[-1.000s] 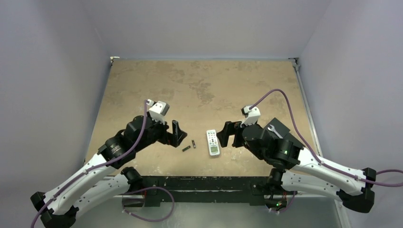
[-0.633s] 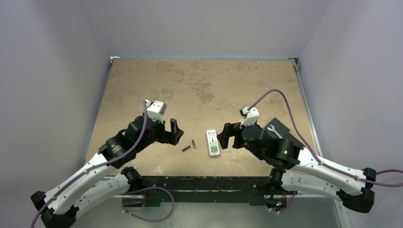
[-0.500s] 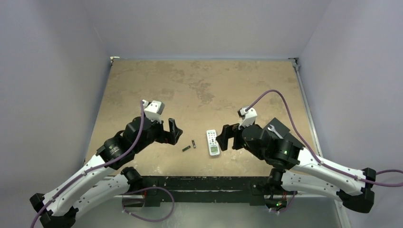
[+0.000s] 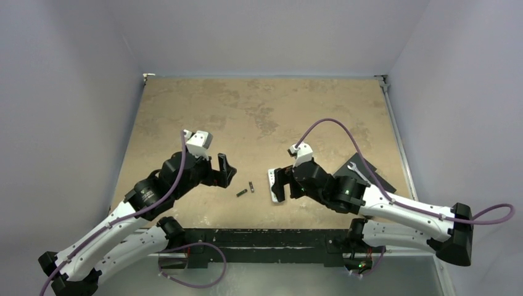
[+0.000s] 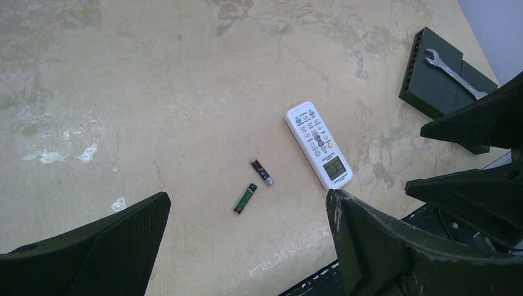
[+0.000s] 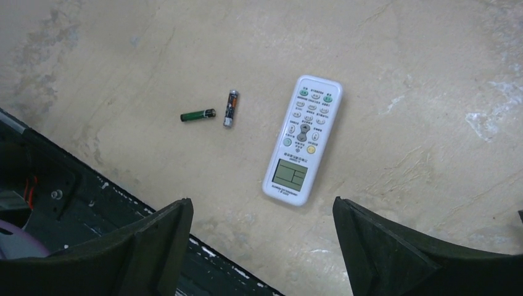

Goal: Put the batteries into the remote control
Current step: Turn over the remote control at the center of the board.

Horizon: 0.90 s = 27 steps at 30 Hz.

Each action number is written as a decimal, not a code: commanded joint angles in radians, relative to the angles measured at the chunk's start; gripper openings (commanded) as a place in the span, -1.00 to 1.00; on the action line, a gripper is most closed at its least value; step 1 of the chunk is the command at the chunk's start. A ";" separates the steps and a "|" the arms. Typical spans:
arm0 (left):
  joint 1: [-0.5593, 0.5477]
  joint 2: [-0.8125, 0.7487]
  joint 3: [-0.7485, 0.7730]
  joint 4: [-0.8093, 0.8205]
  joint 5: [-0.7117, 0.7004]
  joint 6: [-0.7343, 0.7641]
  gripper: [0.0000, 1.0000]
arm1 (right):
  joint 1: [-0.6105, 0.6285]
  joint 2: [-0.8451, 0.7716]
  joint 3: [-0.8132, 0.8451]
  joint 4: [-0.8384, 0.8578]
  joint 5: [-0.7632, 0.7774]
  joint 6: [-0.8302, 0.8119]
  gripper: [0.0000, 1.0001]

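Note:
The white remote control lies face up, buttons and screen showing, near the table's front edge; it also shows in the left wrist view. In the top view my right gripper partly covers it. Two batteries lie just left of it: a green-and-black one and a dark one with an orange band. My right gripper is open and empty, above the remote's near end. My left gripper is open and empty, above and left of the batteries.
A black block with a silver wrench on it lies right of the remote, behind the right arm. The table's black front rail runs close below the remote and batteries.
My right arm has swung left, bringing its open gripper from beside the remote to over it. My left gripper has drawn back slightly to the left. The remote and batteries have not moved.

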 commanded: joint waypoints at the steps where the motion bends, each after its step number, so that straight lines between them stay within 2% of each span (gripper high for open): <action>1: -0.002 -0.015 0.033 0.005 -0.004 -0.008 0.98 | 0.017 0.032 0.011 0.054 -0.023 0.037 0.85; 7: -0.002 -0.016 0.032 0.004 0.000 -0.009 0.98 | 0.033 0.132 0.011 0.068 -0.022 0.071 0.80; 27: -0.001 -0.024 0.028 0.008 0.030 -0.016 0.98 | 0.046 0.414 0.085 -0.026 0.164 0.283 0.66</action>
